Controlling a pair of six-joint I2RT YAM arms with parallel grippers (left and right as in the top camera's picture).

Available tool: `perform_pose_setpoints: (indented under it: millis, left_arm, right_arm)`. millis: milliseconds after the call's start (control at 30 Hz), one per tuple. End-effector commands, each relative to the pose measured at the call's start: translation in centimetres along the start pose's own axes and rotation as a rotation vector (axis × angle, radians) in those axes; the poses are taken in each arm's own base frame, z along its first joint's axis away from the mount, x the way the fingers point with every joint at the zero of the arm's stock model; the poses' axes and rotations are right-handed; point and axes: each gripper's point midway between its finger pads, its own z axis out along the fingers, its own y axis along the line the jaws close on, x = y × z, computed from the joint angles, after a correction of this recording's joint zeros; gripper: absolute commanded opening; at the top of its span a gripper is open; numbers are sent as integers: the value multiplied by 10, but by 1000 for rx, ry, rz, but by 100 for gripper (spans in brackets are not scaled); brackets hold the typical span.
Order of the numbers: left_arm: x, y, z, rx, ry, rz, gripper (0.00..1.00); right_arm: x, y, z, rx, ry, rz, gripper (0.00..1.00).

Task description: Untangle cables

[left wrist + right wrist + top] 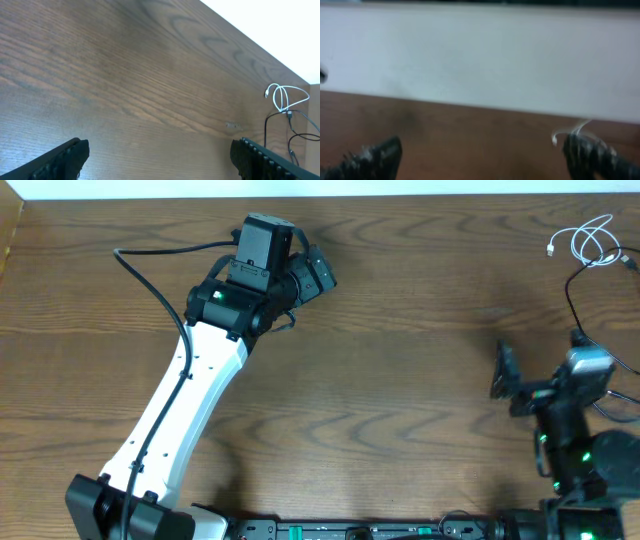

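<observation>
Overhead: the white cable (592,240) and black cable (568,292) lie looped and touching at the table's far right corner. The left gripper (316,272) and right gripper (503,370) gape empty, well apart from them. Untangling looks not yet begun.

No text, label, brand or number can be read anywhere.

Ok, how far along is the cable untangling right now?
Done: nothing visible; the white cable sits looped by the black cable at the far right corner. In hand: nothing, left gripper and right gripper are open and empty. Left: all the untangling.
</observation>
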Motion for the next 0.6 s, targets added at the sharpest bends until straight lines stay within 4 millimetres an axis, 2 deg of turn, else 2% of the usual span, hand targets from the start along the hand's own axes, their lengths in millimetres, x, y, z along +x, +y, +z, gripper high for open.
perform_pose_setpoints:
  millis: [0, 200, 367, 533, 567]
  left_arm:
    - [-2, 1, 2, -8, -5, 7, 95]
    - [-2, 1, 2, -8, -5, 7, 95]
    - [-2, 1, 2, -8, -5, 7, 95]
    - [-2, 1, 2, -8, -5, 7, 95]
    - [-2, 1, 2, -8, -5, 7, 95]
  right_arm:
    - [29, 7, -8, -30, -31, -84, 99]
    - [75, -2, -13, 38, -51, -73, 99]
    - [97, -24, -16, 171, -64, 113, 99]
    - [118, -23, -15, 170, 9, 119, 99]
    - [127, -22, -15, 167, 47, 123, 99]
